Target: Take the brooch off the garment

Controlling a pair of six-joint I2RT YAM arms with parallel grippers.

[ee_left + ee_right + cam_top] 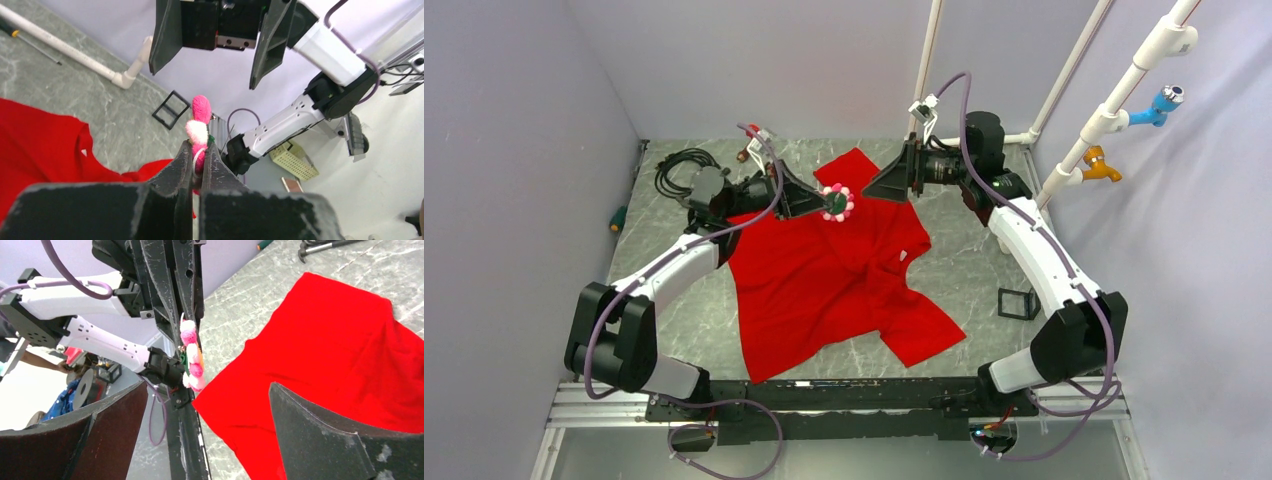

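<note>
The red T-shirt (834, 275) lies crumpled on the marble table, its white neck label near the middle. My left gripper (824, 203) is shut on the pink flower brooch (837, 203) and holds it in the air above the shirt's far part. In the left wrist view the brooch (199, 125) sticks out from between my closed fingers, with the shirt (40, 145) below at the left. My right gripper (894, 180) is open and empty, facing the brooch from the right. In the right wrist view the brooch (191, 356) hangs clear of the shirt (340, 355).
A small black frame (1019, 303) stands on the table at the right. A coil of black cable (679, 165) lies at the back left. White pipes (1074, 150) run along the back right. Pale lavender walls close in the table on three sides.
</note>
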